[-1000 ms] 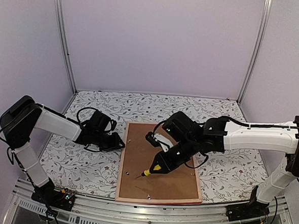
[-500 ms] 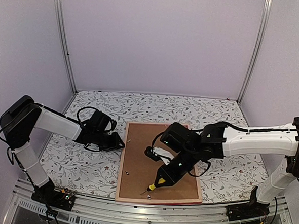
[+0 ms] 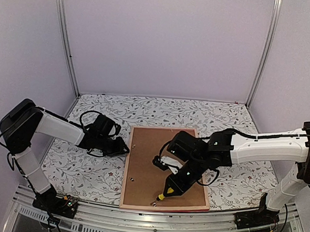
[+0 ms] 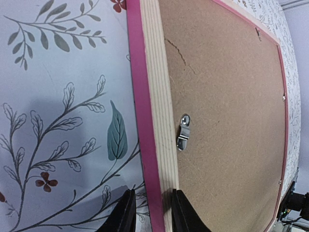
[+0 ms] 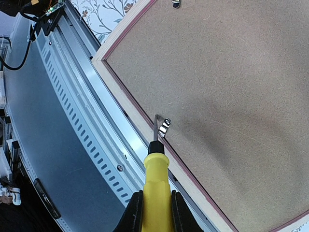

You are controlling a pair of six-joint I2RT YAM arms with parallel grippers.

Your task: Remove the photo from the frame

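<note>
At the left, the left arm reaches over the flowered table cover [image 3: 83, 167], and the left gripper [image 3: 118, 147] is at the left side of the frame [image 3: 124, 177], near its far corner. In the left wrist view the two fingers [image 4: 120, 215] stand a little apart with the pink rim and the pale wood edge of the frame between them; I cannot tell if they really press on it or only stand around it. Near them a small metal clip [image 4: 183, 131] lies on the brown backing board [image 3: 144, 165]. The frame lies flat in the middle of the table with its back up, its near side close to the metal rail [image 5: 72, 121] at the table edge, and the backing board is in place inside it. More to the right, the right gripper [image 3: 179, 178] is closed around a screwdriver [image 3: 166, 191] with a yellow and black handle, pointing down and toward the near side. In the right wrist view the thin metal tip touches another clip [image 5: 165, 126], which sits at the near border of the frame, just beside the pink line. The right arm stretches in from the right side above the board
</note>
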